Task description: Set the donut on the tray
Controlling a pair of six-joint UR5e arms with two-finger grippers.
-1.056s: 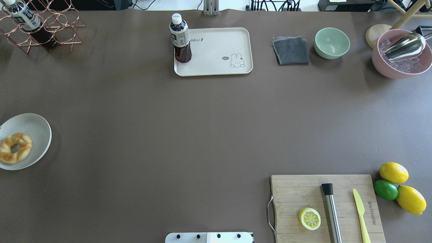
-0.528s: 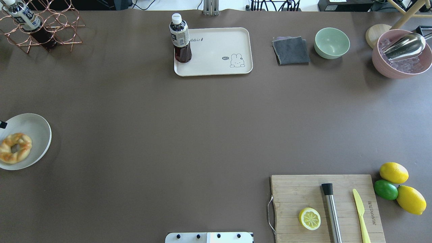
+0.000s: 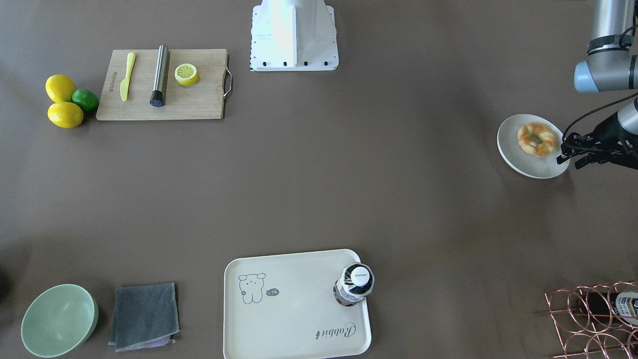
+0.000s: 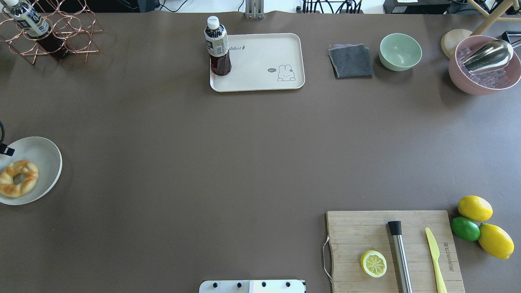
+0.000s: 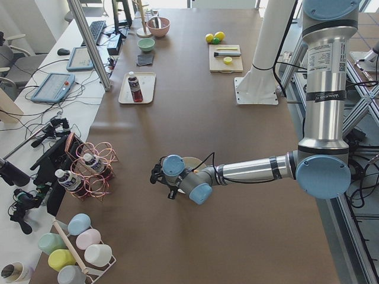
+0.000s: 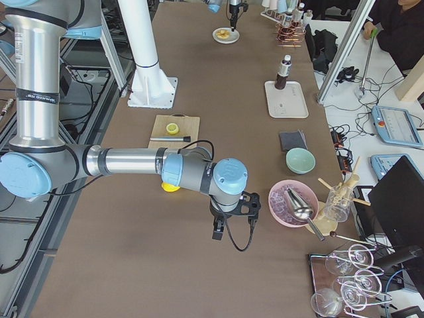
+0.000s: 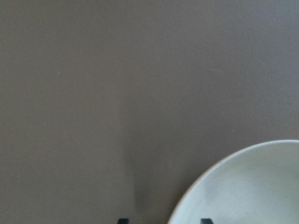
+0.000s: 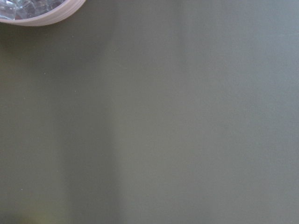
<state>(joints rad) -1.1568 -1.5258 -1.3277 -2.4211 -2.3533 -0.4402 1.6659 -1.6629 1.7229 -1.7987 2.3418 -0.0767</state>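
Observation:
The donut [image 3: 536, 139], a twisted golden ring, lies on a round white plate [image 3: 528, 162] at the table's left edge; it also shows in the overhead view [image 4: 18, 178]. My left gripper [image 3: 569, 162] is open and empty, astride the plate's rim and beside the donut without touching it. The left wrist view shows the plate's rim [image 7: 252, 186] and the two fingertips [image 7: 122, 220] apart. The cream tray [image 4: 260, 61] lies far off at the table's far side, with a dark drink bottle [image 4: 217, 47] standing on its left end. My right gripper [image 6: 232, 225] hovers near the pink bowl; it is open.
A wooden cutting board [image 4: 358, 236] holds a lemon half [image 4: 373, 263], a steel muddler and a yellow knife; lemons and a lime [image 4: 465, 228] lie beside it. A grey cloth [image 4: 351, 61], a green bowl [image 4: 400, 51], a pink ice bowl [image 4: 484, 67] and a copper bottle rack [image 4: 53, 32] line the far side.
The left gripper's edge has come into the overhead view at the left, at the plate's rim. The donut, the plate and the tray have not moved.

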